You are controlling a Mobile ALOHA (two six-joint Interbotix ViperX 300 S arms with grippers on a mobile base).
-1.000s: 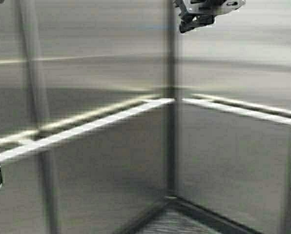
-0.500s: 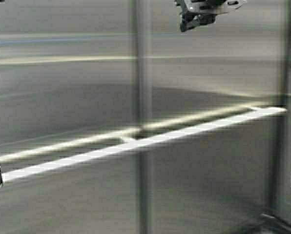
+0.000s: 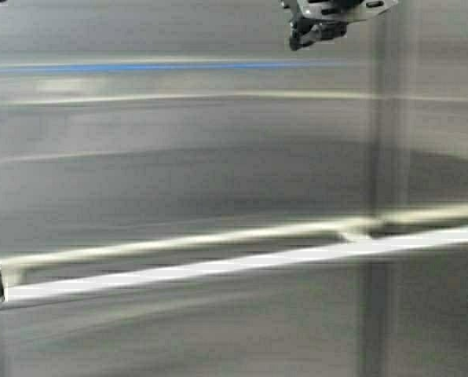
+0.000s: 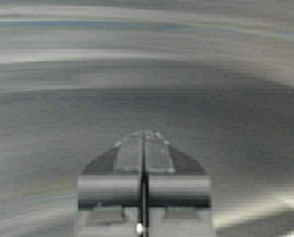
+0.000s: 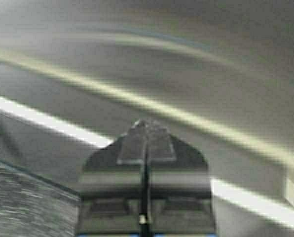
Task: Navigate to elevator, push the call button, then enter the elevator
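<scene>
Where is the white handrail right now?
In the high view the white handrail runs across the lower part of the steel cabin wall, from the left edge up toward the right, crossing a vertical panel seam.

Brushed steel elevator wall panels [image 3: 179,173], softly reflective, smooth glossy white handrail [image 3: 218,267]

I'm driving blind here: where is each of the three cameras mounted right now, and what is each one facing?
High view: on the robot's frame above the arms, facing a steel cabin wall crossed by a white handrail; the right gripper shows at the top edge.
Left wrist view: on the left arm's wrist, facing bare steel panel past the left gripper, fingers together.
Right wrist view: on the right arm's wrist, looking past its shut fingers at the handrail and a patch of dark speckled floor.
Shared: the high and right wrist views both show the handrail.
</scene>
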